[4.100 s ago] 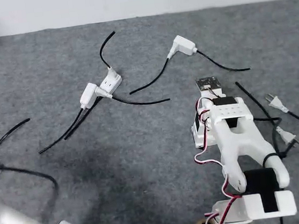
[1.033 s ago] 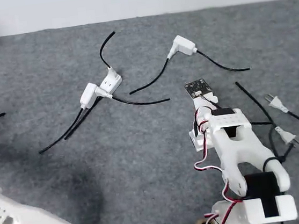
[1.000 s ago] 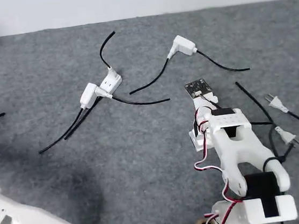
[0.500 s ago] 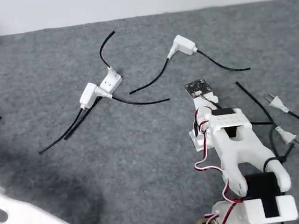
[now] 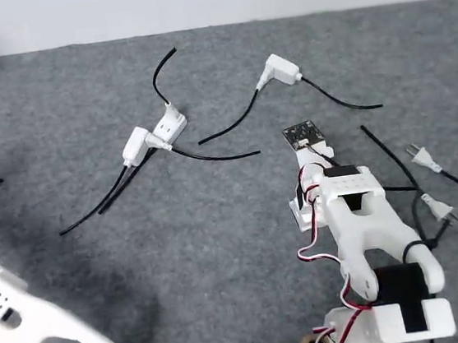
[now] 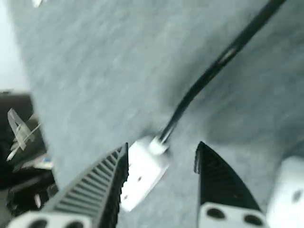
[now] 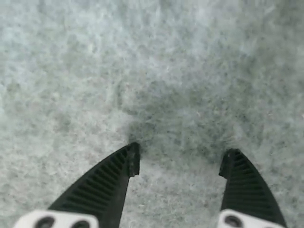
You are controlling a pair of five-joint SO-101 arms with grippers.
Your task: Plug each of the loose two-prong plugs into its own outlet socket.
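- At the left edge of the grey mat [image 5: 221, 247], the left gripper [image 6: 162, 146] hangs low over a white block [image 6: 142, 173] with a black cord [image 6: 213, 71] running from one end. I take it for one of the task's cord ends, but cannot tell whether it is a socket or a plug.
- Its fingers [image 6: 102, 183] stand wide apart, one on each side of the block, and hold nothing. Whether one finger brushes the block I cannot tell.
- The step in hand looks like picking up this block. To do it well:
  - centre the block's body between the fingers, not its cord;
  - square the jaws to its flat sides;
  - close only once the tips are down at the mat, since so light a piece would likely skid if pushed from one side.
- Left of the mat's middle, the left socket [image 5: 135, 146] and the middle socket [image 5: 172, 127] lie just beside each other, with cords trailing toward the near left corner.
- Toward the far edge, right of centre, lies the far socket [image 5: 281, 70].
- The right gripper [image 7: 181, 151], on the right arm [image 5: 358, 215] by the near edge, has its fingers [image 7: 111, 178] spread wide over bare mat and is empty.
- By the right edge lie the farther plug [image 5: 424, 158] and the nearer plug [image 5: 438, 209]. Both are loose and well apart from every socket.
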